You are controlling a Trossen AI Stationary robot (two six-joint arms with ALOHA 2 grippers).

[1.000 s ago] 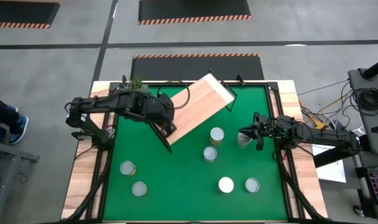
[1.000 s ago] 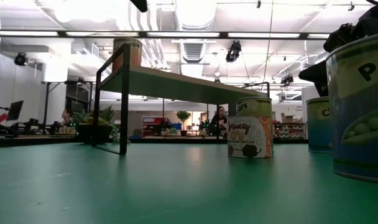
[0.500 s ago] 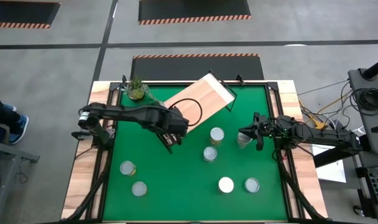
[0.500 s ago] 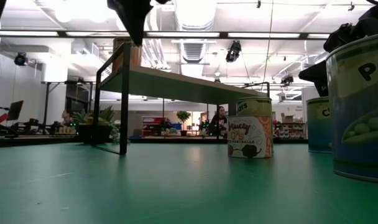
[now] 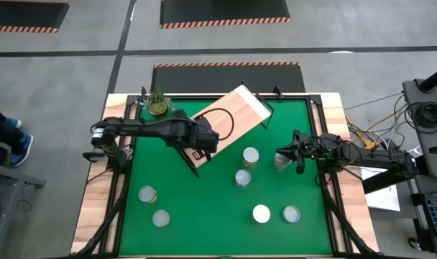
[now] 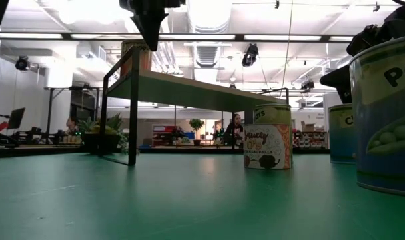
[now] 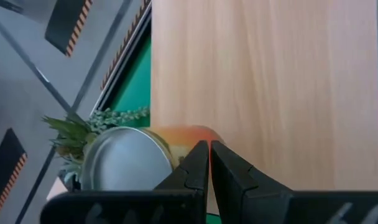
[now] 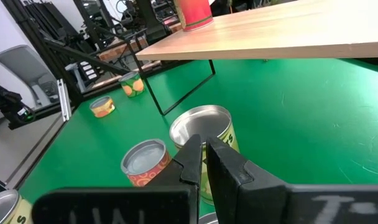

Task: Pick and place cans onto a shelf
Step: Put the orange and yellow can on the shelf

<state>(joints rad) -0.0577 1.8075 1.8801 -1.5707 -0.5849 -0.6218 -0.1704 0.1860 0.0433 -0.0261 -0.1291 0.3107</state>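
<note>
- High view: overhead, straight down, far off; whole bench (image 5: 218, 223), both arms, grey floor around.
- Low view: at bench-top level, looking level across into the room; cans (image 6: 268, 145) close to the lens, shelf (image 6: 189, 87) seen from below its board.
- Left wrist view: looks down past the left hand (image 7: 209, 152), close over the shelf board.
- Right wrist view: low, near the bench, faces the shelf.
- Shelf appears in all four.

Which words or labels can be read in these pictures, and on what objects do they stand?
"Pe": large cylindrical tin with green pea label, cut off by the picture's edge.
"C": green-labelled tin behind it, cut off.
Small tin with orange and white label: lettering too blurred.
Other views: no readable text.
</note>
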